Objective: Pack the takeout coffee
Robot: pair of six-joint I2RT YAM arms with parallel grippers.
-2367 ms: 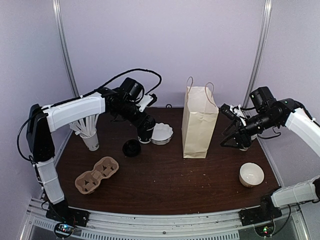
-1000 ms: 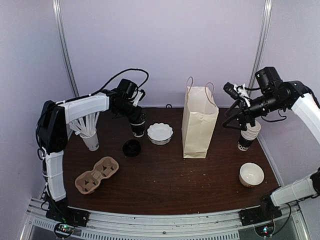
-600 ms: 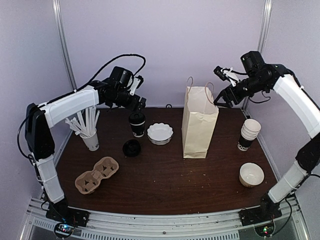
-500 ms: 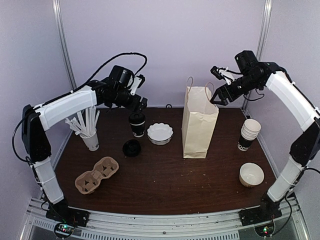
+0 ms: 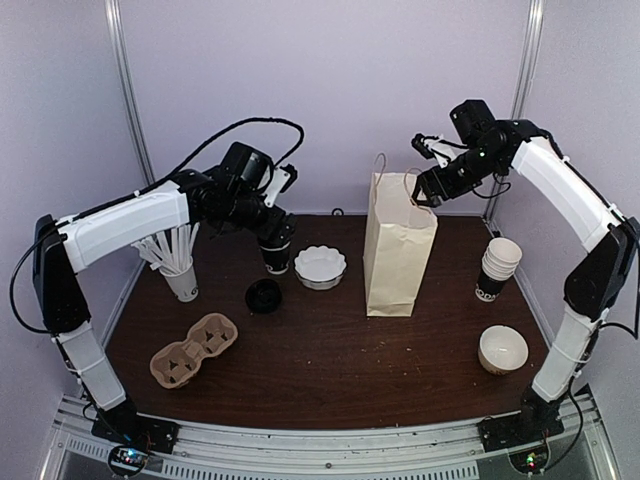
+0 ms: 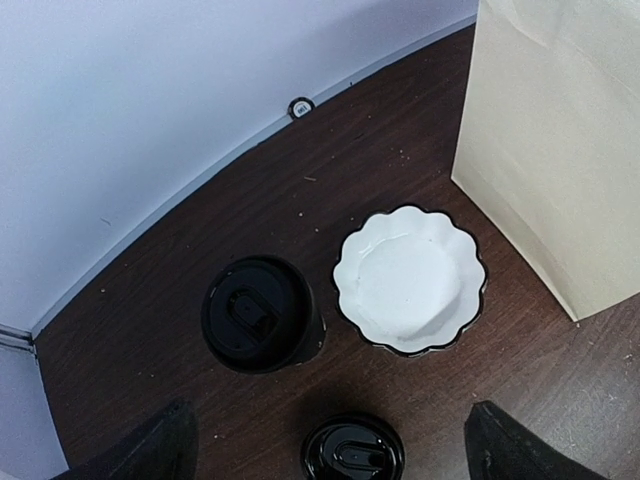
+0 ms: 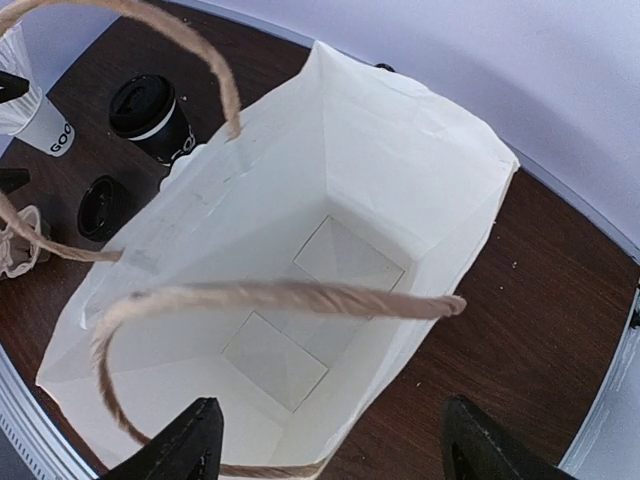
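Observation:
The takeout coffee stands at the back left of the table, a black-banded paper cup with a black lid. It also shows in the left wrist view and in the right wrist view. My left gripper hovers above it, open and empty; the cup lies ahead of the fingertips, not between them. The paper bag stands upright, open and empty. My right gripper is open over the bag's mouth, near a rope handle.
A loose black lid and a white scalloped bowl lie beside the coffee. A white cup of straws and a cardboard carrier are at the left. A stack of cups and a bowl are at the right.
My left gripper has risen off the coffee and is now above it. My right arm has moved from the cup stack up and left to over the bag's mouth.

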